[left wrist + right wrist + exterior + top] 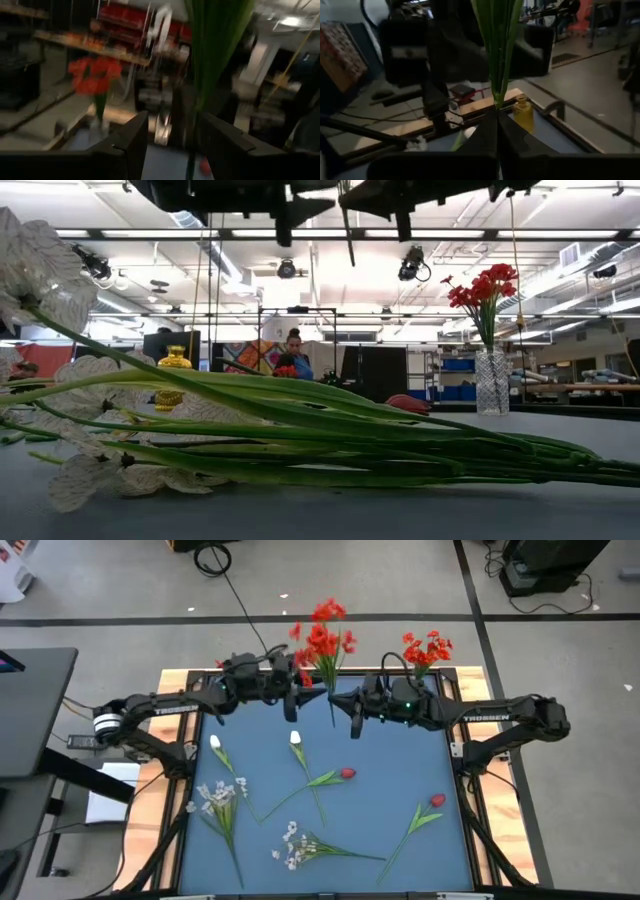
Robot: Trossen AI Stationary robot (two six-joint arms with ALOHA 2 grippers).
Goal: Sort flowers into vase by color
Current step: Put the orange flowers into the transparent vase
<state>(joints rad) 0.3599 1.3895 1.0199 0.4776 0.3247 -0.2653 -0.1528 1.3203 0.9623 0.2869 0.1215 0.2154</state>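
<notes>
Your right gripper (496, 131) is raised over the far middle of the blue table (400, 855), its fingers (520, 142) pressed together on the green stalk of a red blossom cluster (325, 632), which stands upright above it. In the high view the stalk hangs down past the jaws toward the table.

Your left gripper (172, 137) sits just beside it at the same height, fingers (132, 137) spread apart. The same stalk and leaves pass through the gap between them; you cannot tell whether either finger touches it.

A clear vase (491, 382) with red flowers stands at the far right corner. A yellow vase (173, 375) stands at the far left.

Still lying on the table:
- two white tulips (297, 739)
- two red buds (347, 774)
- two white blossom sprays (293, 846)
</notes>
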